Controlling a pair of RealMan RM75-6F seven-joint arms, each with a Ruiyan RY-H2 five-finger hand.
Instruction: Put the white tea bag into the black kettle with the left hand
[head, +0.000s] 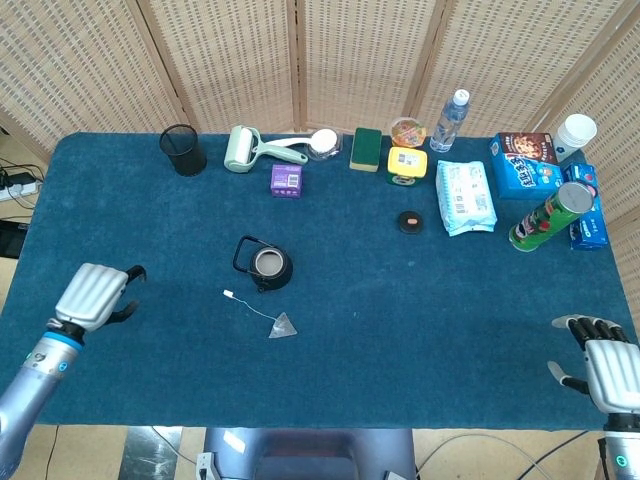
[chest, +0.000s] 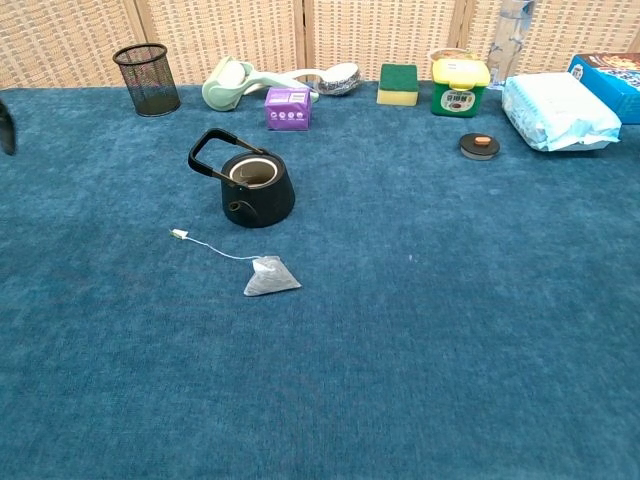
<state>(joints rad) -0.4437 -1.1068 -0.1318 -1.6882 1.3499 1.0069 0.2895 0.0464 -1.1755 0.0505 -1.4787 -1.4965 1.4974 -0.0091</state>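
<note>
The white tea bag (head: 283, 326) (chest: 270, 277) lies flat on the blue cloth, its string trailing up-left to a small tag (head: 228, 293) (chest: 178, 234). Just beyond it stands the black kettle (head: 267, 266) (chest: 255, 186), lid off, handle tilted to the left. My left hand (head: 93, 294) hovers over the table's left part, well left of the tea bag, fingers curled downward and holding nothing; in the chest view only a dark fingertip (chest: 6, 128) shows at the left edge. My right hand (head: 606, 358) hovers at the front right corner, empty, fingers apart.
Along the back stand a black mesh cup (head: 183, 149), lint roller (head: 243, 149), purple box (head: 286, 180), green sponge (head: 366, 148), green tub with a yellow lid (head: 407, 165) and water bottle (head: 449, 120). A round kettle lid (head: 410, 221), wipes pack (head: 465, 197), chip can (head: 548, 216) and boxes lie at the right.
</note>
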